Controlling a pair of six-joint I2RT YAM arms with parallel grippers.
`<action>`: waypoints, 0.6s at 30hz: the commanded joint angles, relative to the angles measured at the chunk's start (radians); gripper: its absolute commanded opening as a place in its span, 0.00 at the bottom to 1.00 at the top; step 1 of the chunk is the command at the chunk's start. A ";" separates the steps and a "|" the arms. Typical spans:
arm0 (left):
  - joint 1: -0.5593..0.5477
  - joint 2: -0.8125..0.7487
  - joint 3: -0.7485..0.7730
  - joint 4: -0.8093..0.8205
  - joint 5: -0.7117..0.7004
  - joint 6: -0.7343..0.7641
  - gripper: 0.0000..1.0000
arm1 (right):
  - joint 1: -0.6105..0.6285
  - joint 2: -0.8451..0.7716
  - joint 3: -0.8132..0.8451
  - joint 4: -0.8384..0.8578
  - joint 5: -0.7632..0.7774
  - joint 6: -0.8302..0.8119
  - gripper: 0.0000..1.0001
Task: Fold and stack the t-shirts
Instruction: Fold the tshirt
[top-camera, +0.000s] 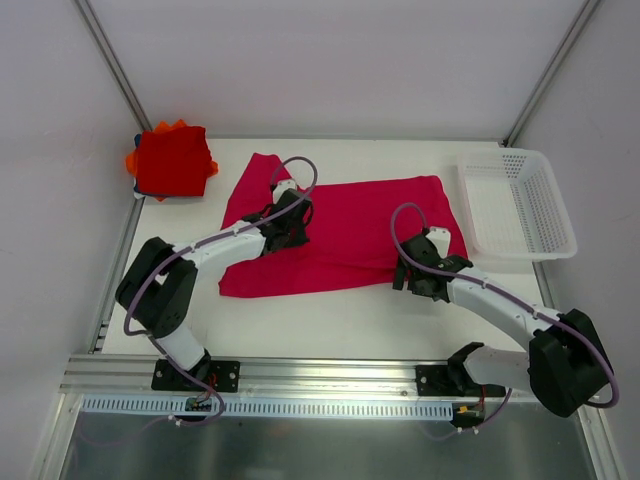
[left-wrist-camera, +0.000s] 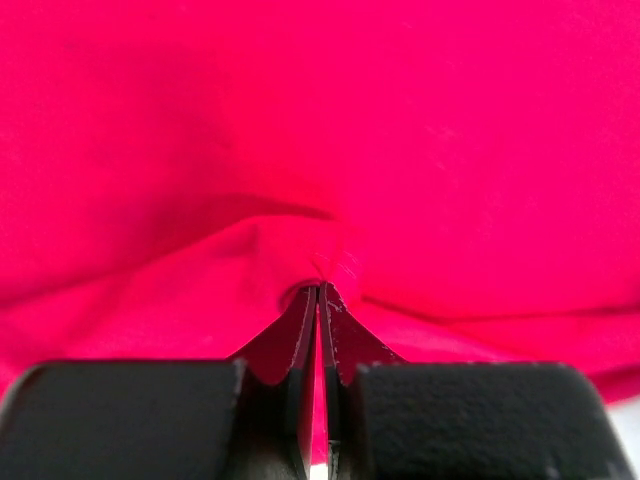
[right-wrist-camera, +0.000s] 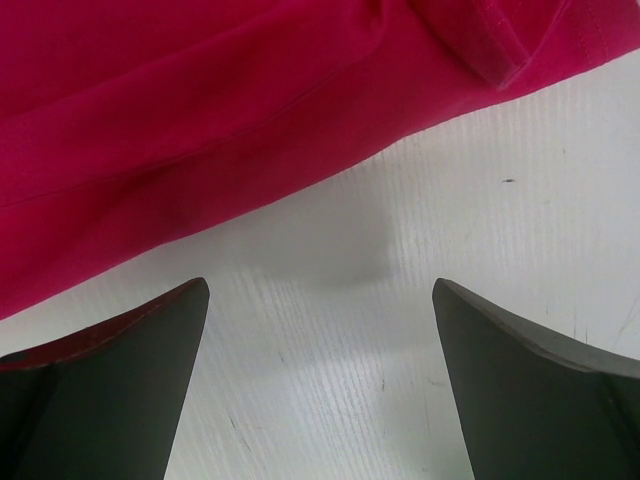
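A white table (top-camera: 330, 320) stands boxed in by plain pale walls (top-camera: 330, 60) behind and on both sides. Slim metal posts (top-camera: 108, 60) rise from its far corners. An aluminium rail (top-camera: 330, 372) runs along the near edge, with a grey sheet (top-camera: 300, 445) below it. The light is soft and even, the shadows faint

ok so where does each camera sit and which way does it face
Top external: above, behind the bases, facing down on white table, both arms, spread crimson-pink cloth t-shirt.
Left wrist: on left arm, facing its left gripper shut on the t-shirt.
Right wrist: on right arm, facing table past open right gripper.
All share the t-shirt.
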 joint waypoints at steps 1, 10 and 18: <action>0.049 0.040 0.061 0.007 0.048 0.063 0.00 | 0.006 0.033 0.003 0.038 -0.014 -0.014 0.99; 0.182 0.182 0.216 0.010 0.118 0.126 0.07 | 0.017 0.067 0.004 0.052 -0.028 -0.014 0.99; 0.273 0.334 0.370 0.009 0.255 0.188 0.99 | 0.027 0.079 -0.005 0.055 -0.030 -0.006 1.00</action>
